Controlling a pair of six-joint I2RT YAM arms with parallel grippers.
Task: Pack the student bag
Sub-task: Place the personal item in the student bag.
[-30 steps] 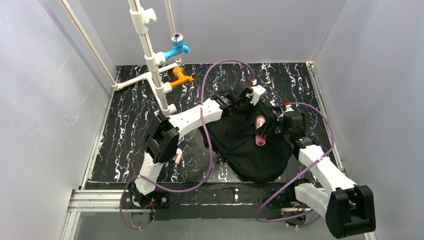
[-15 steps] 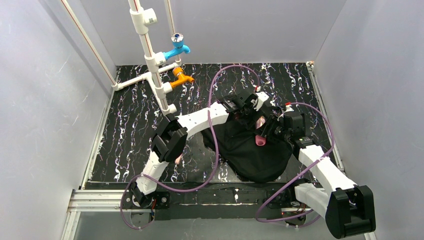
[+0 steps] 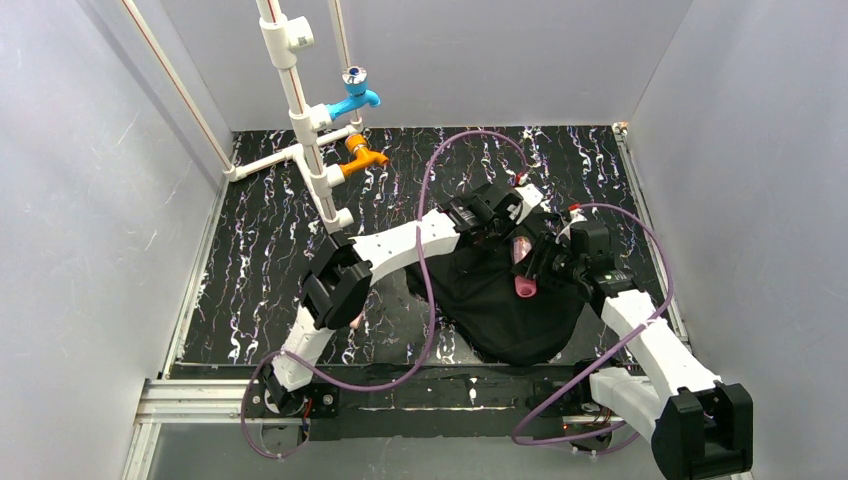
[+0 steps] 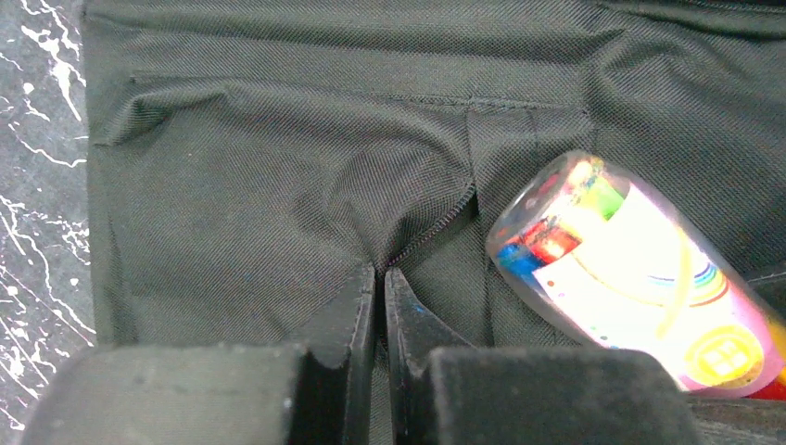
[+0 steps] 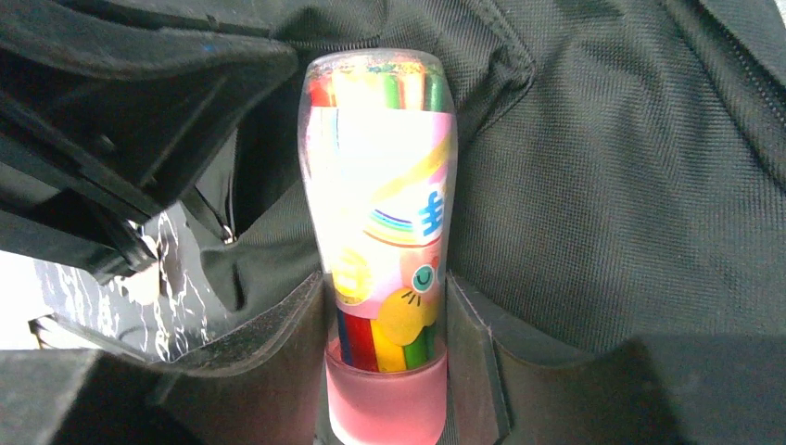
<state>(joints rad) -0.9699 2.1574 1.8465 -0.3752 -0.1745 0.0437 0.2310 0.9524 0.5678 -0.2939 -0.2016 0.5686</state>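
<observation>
Black fabric student bag (image 3: 500, 295), crumpled flat on the marbled tabletop, zipper seemingly partly open.

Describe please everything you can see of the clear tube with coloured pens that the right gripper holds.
The tube of pens is a clear plastic container with a rounded top, a frosted pink base and a bright label showing a rainbow and a cartoon face. Red, yellow, green and orange pens stand inside. The right gripper clamps it near the base, a finger on either side. Its rounded end points at the student bag, near a zipper; the shut left gripper pinches black fabric beside it.
</observation>
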